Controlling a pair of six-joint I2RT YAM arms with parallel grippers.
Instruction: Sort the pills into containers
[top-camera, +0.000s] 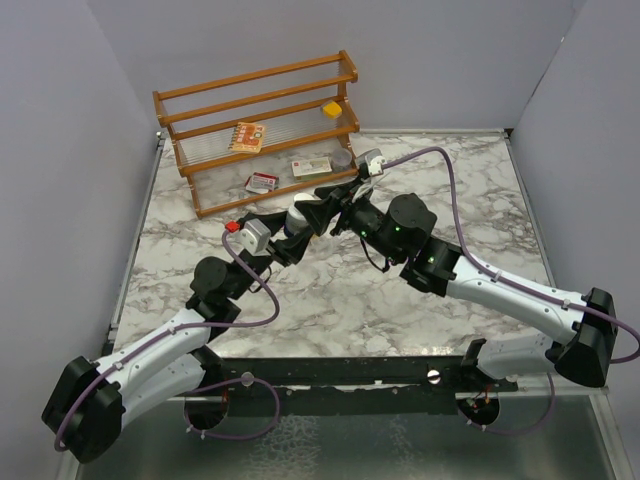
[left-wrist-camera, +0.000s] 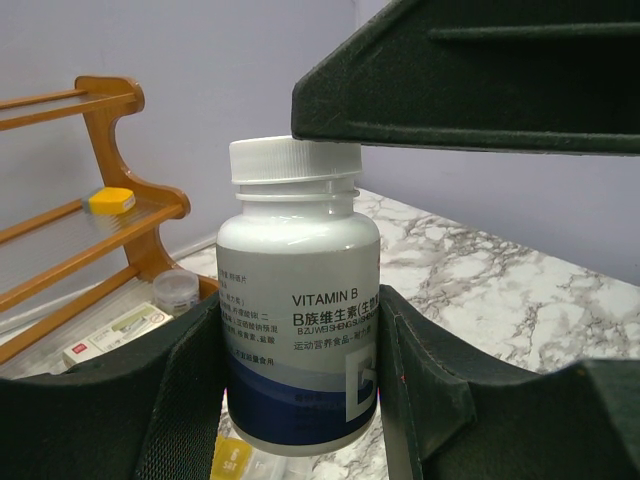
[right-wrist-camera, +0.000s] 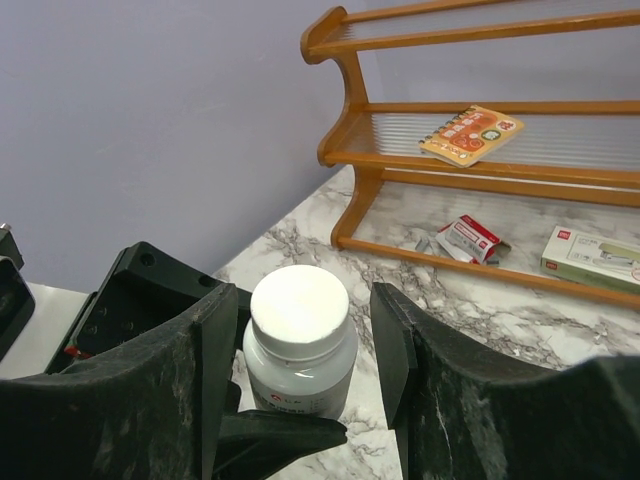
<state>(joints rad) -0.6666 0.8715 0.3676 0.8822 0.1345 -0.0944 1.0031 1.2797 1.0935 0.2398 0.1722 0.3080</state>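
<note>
You get one clean read: the label on the bottle (left-wrist-camera: 298, 330) says "VITAMIN B", with "B族维生素" on the line under it. The finer Chinese lines below that and the small print column on its left side are too small to read. On the rack (right-wrist-camera: 350, 150) at far left, the red-and-white box (right-wrist-camera: 470, 238) and the white box (right-wrist-camera: 590, 258) on the bottom shelf carry red logos and print. The orange booklet (right-wrist-camera: 472, 134) one shelf up has a printed cover, but you can't make out any of it.
</note>
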